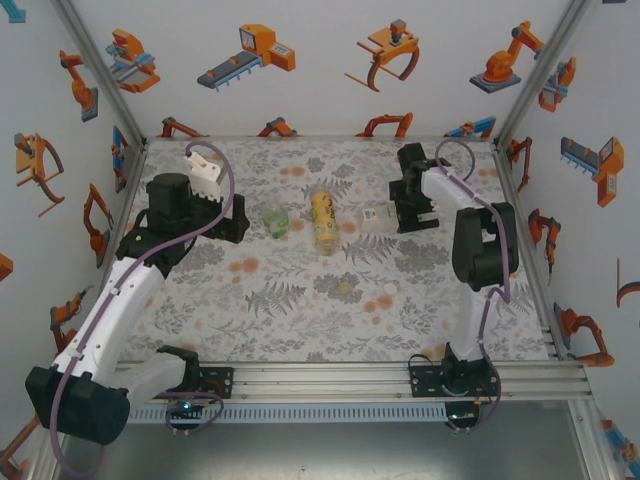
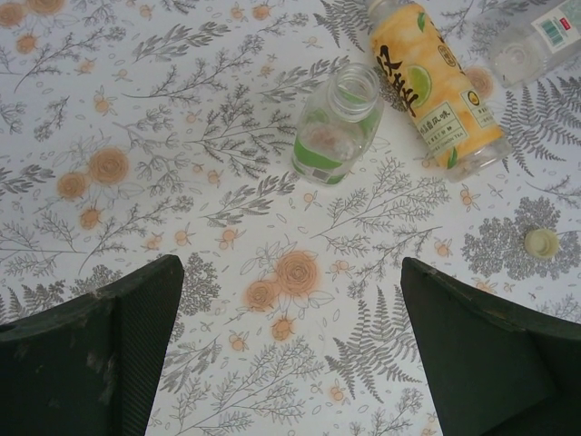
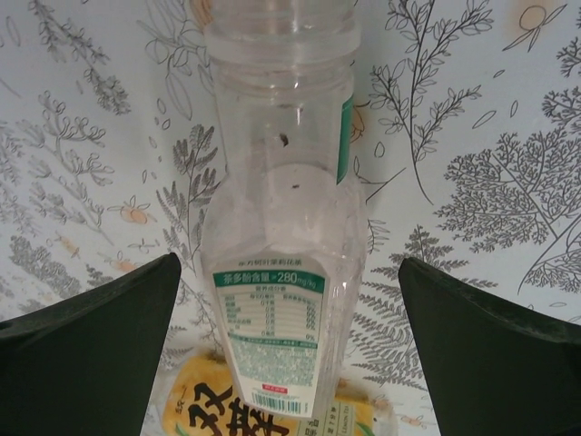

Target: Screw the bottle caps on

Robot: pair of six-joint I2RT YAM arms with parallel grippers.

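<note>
A white tablecloth (image 2: 182, 209) printed with grey ferns and orange blossoms lies under the left gripper (image 2: 290, 277), whose fingers (image 2: 100, 354) are a dark green-black. Ahead of it is a green-tinted bottle (image 2: 334, 136) of clear plastic, and further right a yellow bottle (image 2: 436, 86) with black lettering and a lime motif. A pale yellowish cap (image 2: 542, 242) lies beyond the right finger. Between the right gripper (image 3: 290, 263) fingers is a clear bottle (image 3: 272, 182) with a white-and-green label (image 3: 268, 345). The white walls (image 1: 330, 100) carry orange robot drawings.

- Green-tinted bottle (image 1: 276, 221) and clear bottle (image 1: 374, 217) flank the yellow bottle (image 1: 323, 222) closely, leaving narrow gaps.
- Nearer than the yellow bottle: open tablecloth (image 1: 300, 325), two pale caps (image 1: 348, 290).
</note>
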